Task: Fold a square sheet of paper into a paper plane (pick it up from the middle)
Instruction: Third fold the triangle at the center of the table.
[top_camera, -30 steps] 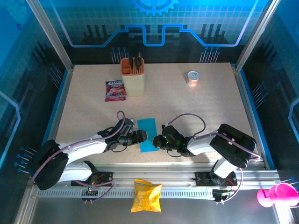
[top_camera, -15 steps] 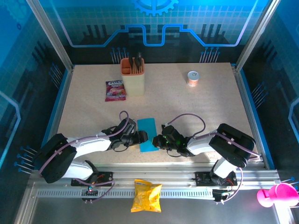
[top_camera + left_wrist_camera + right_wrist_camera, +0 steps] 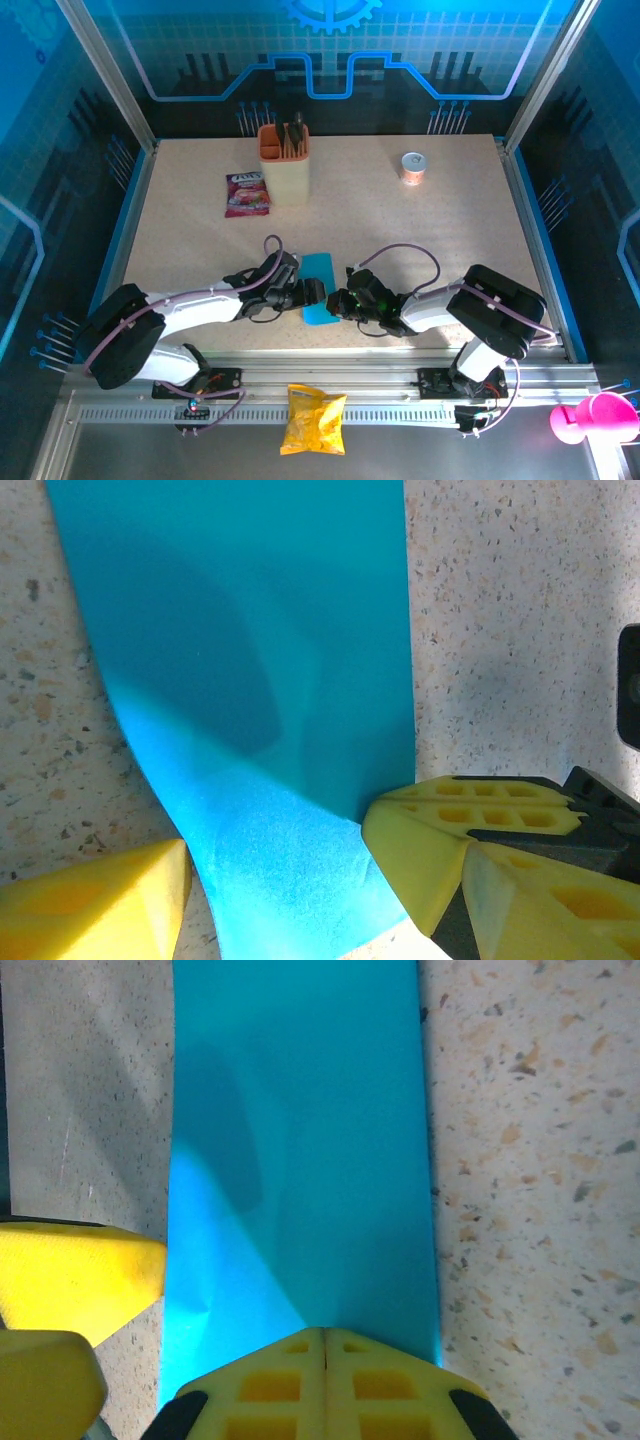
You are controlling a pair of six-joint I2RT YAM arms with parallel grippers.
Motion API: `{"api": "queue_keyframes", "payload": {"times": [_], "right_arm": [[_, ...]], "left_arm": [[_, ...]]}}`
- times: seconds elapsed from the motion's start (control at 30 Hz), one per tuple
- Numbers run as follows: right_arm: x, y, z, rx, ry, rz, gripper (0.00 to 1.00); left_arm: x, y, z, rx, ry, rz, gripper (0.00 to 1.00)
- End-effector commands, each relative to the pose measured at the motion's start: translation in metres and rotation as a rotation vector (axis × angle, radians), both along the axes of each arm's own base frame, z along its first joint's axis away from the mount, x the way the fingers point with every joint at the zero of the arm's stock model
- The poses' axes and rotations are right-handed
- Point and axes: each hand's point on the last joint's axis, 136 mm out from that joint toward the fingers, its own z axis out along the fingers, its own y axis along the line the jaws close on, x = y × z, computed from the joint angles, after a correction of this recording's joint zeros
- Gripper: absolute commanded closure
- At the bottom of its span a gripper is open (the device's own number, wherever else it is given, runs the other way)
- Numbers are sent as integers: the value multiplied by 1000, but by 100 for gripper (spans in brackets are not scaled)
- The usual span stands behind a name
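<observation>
Speckled table [image 3: 450, 230], one cyan sheet [image 3: 320, 270]

The square sheet of paper [image 3: 320, 275] is plain cyan-blue and unmarked; the table [image 3: 450, 230] is beige with fine dark and tan speckles. The left gripper [image 3: 275, 858] and right gripper [image 3: 325, 1338] have yellow fingers with a moulded cell pattern. The holder [image 3: 284, 170] is orange over cream, the snack packet [image 3: 247, 194] pink-purple, and the crisp bag [image 3: 314, 418] yellow.

Robotics lab test cell, enclosed by aluminium frame posts [image 3: 105, 70] and blue-lit panels [image 3: 200, 40] printed with a gear emblem [image 3: 330, 10], speckled table [image 3: 450, 240] fitted with two cabled robot arms [image 3: 190, 310] bolted to a metal rail [image 3: 330, 375] along its near edge.
</observation>
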Motion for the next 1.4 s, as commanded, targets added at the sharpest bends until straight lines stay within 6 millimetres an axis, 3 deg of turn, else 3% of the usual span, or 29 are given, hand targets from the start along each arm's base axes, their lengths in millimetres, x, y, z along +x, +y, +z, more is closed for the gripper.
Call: {"api": "queue_keyframes", "payload": {"times": [0.0, 0.53, 0.73, 1.2, 1.37], "right_arm": [[-32, -42, -59, -199, 162, -7, 100], [-35, -45, -62, -194, 167, -14, 100], [-35, -45, -61, -196, 166, -12, 100], [-33, -45, -56, -196, 157, -12, 100], [-28, -41, -43, -192, 134, 16, 100]], "left_arm": [[4, -8, 9, -23, -16, -6, 27], [-4, 18, -21, 86, -3, 38, 27], [1, 14, -19, 73, -32, 21, 30], [0, 12, -11, 45, -127, -49, 61], [-3, 12, -10, 45, -147, -86, 82]]}}
